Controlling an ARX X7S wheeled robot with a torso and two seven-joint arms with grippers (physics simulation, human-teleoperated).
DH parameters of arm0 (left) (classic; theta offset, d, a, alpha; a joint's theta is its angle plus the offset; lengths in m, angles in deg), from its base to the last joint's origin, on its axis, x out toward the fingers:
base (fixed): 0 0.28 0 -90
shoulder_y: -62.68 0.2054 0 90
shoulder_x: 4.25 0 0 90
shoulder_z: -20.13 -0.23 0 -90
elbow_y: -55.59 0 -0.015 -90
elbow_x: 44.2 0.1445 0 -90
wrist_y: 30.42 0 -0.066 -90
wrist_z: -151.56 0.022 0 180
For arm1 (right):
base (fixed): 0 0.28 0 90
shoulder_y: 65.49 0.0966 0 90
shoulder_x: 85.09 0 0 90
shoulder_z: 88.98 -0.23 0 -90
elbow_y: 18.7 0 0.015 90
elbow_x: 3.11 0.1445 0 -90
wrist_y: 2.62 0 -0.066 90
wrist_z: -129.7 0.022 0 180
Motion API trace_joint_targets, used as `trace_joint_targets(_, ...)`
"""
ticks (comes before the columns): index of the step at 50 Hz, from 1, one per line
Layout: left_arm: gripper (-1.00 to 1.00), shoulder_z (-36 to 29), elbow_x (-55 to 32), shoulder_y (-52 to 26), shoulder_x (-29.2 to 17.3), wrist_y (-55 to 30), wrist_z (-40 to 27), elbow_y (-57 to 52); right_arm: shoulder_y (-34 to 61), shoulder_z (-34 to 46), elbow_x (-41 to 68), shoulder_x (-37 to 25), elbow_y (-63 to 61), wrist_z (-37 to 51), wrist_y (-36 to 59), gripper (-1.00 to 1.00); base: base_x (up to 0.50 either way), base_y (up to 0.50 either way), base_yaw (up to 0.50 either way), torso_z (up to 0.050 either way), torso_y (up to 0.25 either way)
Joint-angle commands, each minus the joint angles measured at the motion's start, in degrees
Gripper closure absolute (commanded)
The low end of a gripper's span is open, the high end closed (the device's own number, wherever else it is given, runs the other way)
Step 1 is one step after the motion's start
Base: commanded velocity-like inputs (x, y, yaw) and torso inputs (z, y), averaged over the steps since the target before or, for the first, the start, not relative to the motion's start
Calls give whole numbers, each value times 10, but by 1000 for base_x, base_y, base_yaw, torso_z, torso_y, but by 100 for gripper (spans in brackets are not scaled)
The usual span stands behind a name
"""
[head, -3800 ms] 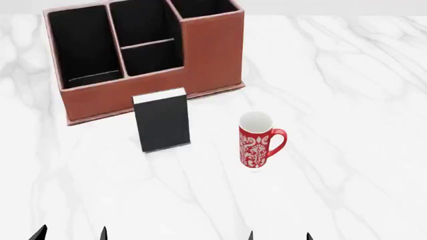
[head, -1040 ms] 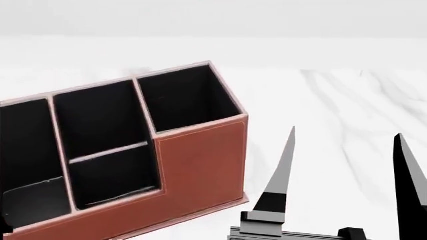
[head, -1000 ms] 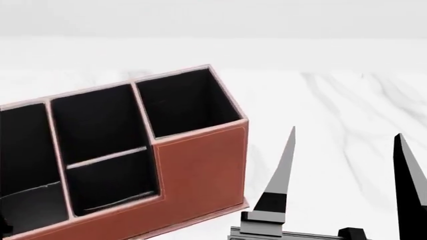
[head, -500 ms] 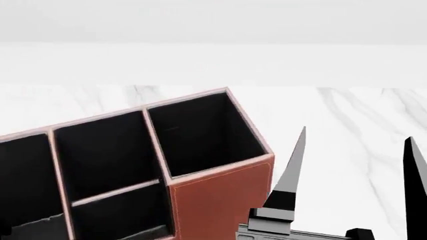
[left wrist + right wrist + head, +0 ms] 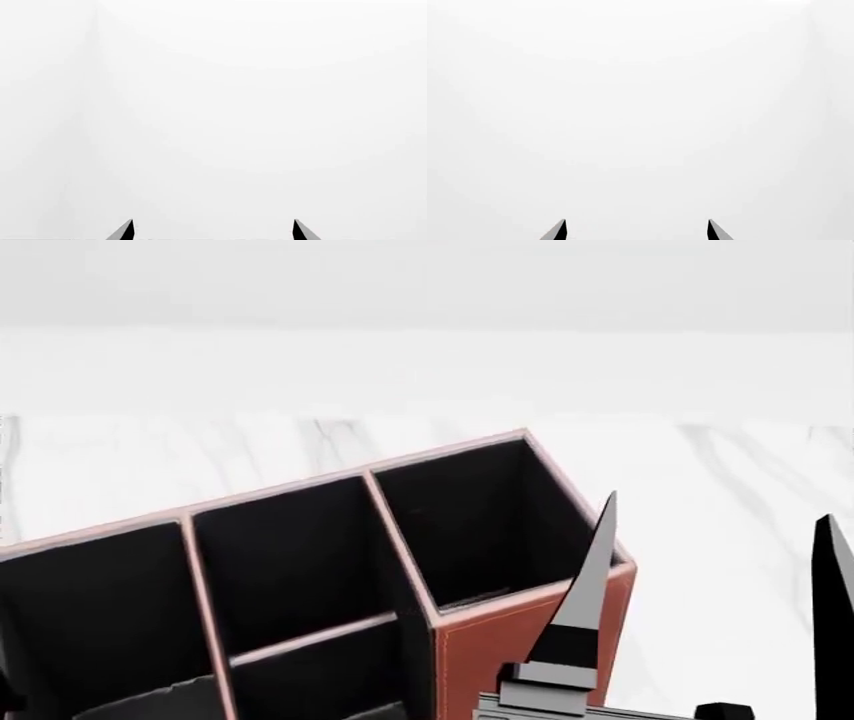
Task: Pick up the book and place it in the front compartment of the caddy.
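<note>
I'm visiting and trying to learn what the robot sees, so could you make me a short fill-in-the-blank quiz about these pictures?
1. The lining inside the caddy is coloured ____.
2. In the head view, the right gripper has its two fingers spread ____.
3. The table under the caddy has a white ____ pattern with grey veins.
4. The number of books visible in any of these views is ____.

Missing words: black; apart; marble; zero

Caddy [image 5: 514, 650]: reddish-brown box, black lining, pale rim edges, dividers splitting it into several open compartments, upright on the white marble bench [image 5: 721, 470], turned at an angle, cut off at the lower frame edge. Book not in view.
</note>
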Motion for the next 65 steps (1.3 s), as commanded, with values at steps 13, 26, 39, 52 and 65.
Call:
trace_joint_targets(13, -100, -23, -16, -8, -19, 17, -5, 0, 0, 9, -2, -17, -3, 13, -16, -100, 0, 0, 0, 48, 0)
trace_joint_targets(26, -100, -38, -20, -20, -36, 21, -9, -8, 9, 26, -6, -20, -3, 22, -11, -100, 0, 0, 0, 48, 0)
trace_joint_targets(39, -100, -110, -69, -88, -75, 107, 25, -9, 11, 35, -6, -24, 2, 27, -14, -100, 0, 0, 0, 18, 0)
trace_joint_targets(52, -100, -227, -159, -194, -124, 111, 67, 45, 18, 45, -3, -32, -1, 36, -9, -100, 0, 0, 0, 0, 0)
trace_joint_targets(65, -100, -297, -178, -230, -91, 37, 164, 83, 23, 46, 7, -42, -2, 44, -10, -100, 0, 0, 0, 0, 0)
